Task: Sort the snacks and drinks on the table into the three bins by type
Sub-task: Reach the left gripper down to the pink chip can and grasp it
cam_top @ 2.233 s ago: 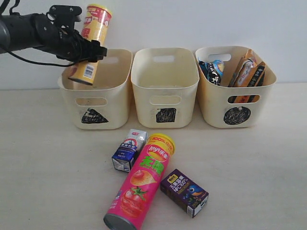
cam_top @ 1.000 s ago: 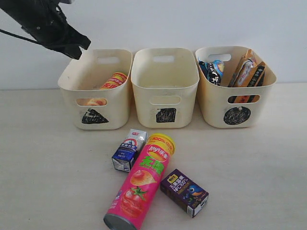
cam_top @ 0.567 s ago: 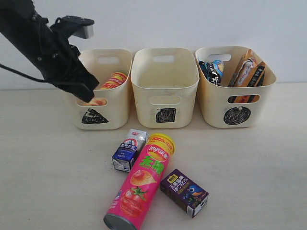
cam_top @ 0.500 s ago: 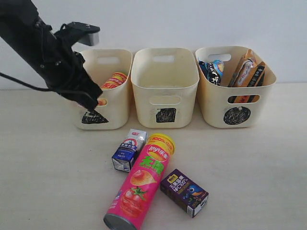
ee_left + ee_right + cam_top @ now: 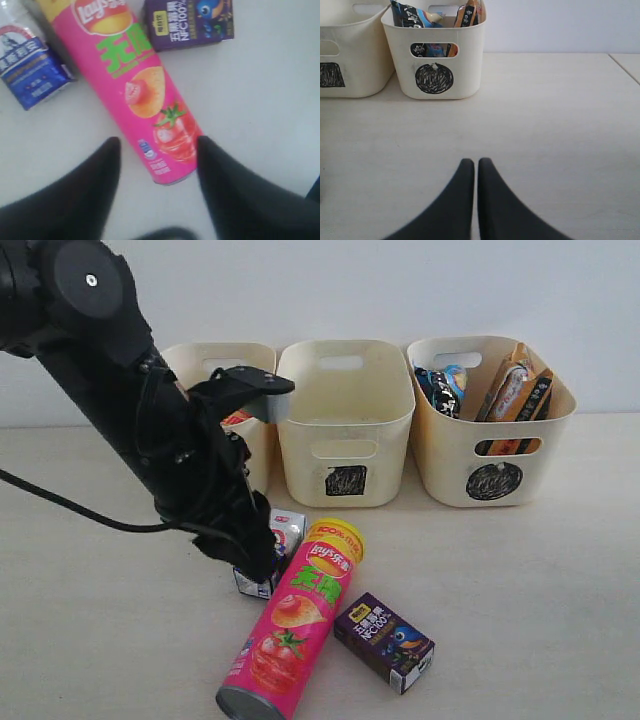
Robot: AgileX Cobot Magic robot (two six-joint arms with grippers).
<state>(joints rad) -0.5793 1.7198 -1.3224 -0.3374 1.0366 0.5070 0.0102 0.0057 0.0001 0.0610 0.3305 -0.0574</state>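
The pink cylindrical Lay's chip can [image 5: 295, 625] lies on its side on the pale beige table [image 5: 530, 590], low centre of the exterior frame, long axis running from the metal base at lower left to the yellow lid above. The left pincer [image 5: 157, 150], spread wide and empty, is the nearer one: in the left wrist frame its dark fingers [image 5: 85, 190] straddle the can's base end across its width, so closing should meet the round sides. The right pincer [image 5: 476, 167], clenched on nothing, has no can in its view.
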